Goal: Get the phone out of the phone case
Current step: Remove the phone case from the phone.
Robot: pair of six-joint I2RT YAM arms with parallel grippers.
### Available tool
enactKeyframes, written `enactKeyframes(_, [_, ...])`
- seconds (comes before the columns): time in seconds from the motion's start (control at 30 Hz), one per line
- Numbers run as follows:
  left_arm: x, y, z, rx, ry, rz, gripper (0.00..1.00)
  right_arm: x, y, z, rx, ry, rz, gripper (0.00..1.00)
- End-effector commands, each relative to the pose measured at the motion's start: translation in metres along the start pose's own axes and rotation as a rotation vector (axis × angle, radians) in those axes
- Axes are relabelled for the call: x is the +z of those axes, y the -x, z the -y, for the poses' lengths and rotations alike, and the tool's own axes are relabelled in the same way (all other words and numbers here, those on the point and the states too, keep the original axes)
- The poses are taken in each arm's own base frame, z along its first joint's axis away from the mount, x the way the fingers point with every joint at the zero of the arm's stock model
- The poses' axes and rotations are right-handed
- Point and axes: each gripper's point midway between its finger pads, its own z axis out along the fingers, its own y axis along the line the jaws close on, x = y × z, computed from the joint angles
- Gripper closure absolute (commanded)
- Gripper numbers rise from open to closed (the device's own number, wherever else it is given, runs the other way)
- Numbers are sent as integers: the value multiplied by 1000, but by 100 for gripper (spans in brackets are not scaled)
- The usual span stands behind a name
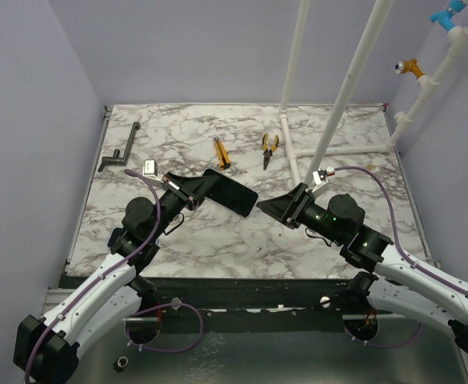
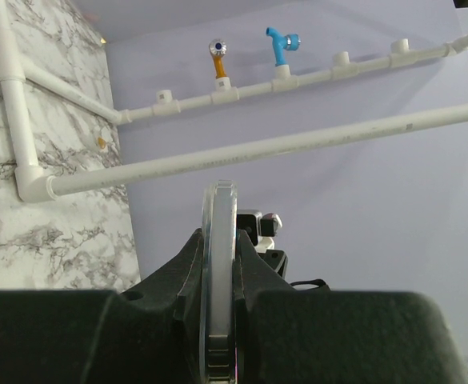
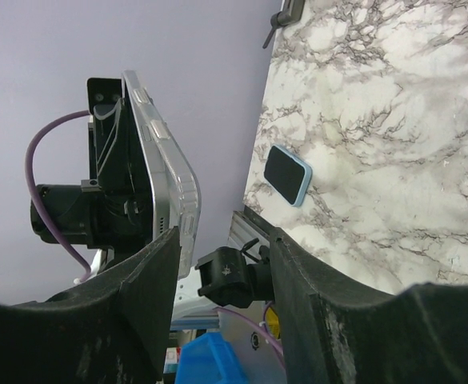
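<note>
Left fingers (image 2: pixel 82 336) narrow around phone case (image 2: pixel 219 240)

The left arm (image 1: pixel 98 292) and right arm (image 1: pixel 410 268) rise from the lower corners, elbows bent, wrists angled inward at mid-frame. The left gripper (image 1: pixel 198 189) is pinched narrow. The right gripper (image 1: pixel 270 208), facing it, has its jaws parted.

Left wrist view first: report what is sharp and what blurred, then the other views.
Left wrist view: the left gripper's black fingers fill the bottom, soft; the clear-cased black phone's upper edge and white plastic pipes are crisp. Right wrist view: right gripper's dark fingers blurred, phone sharp. Top external view: even light, sharp throughout, faint shadows on the marble table.
</note>
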Motion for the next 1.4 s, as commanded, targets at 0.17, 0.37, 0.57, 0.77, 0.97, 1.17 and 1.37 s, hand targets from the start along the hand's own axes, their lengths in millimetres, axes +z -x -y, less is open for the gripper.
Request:
enactKeyframes(0.17, [-3,1,42,-17,-129,-11,100,-6,12,-5,-4,18,69,47])
enactKeyframes(0.37, [-4,1,42,-19,-130,-9,100,-10,16,-10,-10,43,92,47])
enactKeyframes(0.57, [-3,1,44,-18,-135,-11,100,-4,12,-10,-12,41,63,48])
enactKeyframes(0.77, [-3,0,44,-20,-134,-14,100,0,9,-12,-19,49,46,48])
enactKeyframes(0.97, [-3,0,43,-19,-134,-15,100,1,8,-9,-16,37,41,48])
enactKeyframes(1.17, [-3,-1,45,-18,-140,-23,100,3,6,-5,-9,18,33,49])
enactKeyframes(1.37, [-2,-4,47,-22,-143,-40,100,7,6,-1,7,10,39,49])
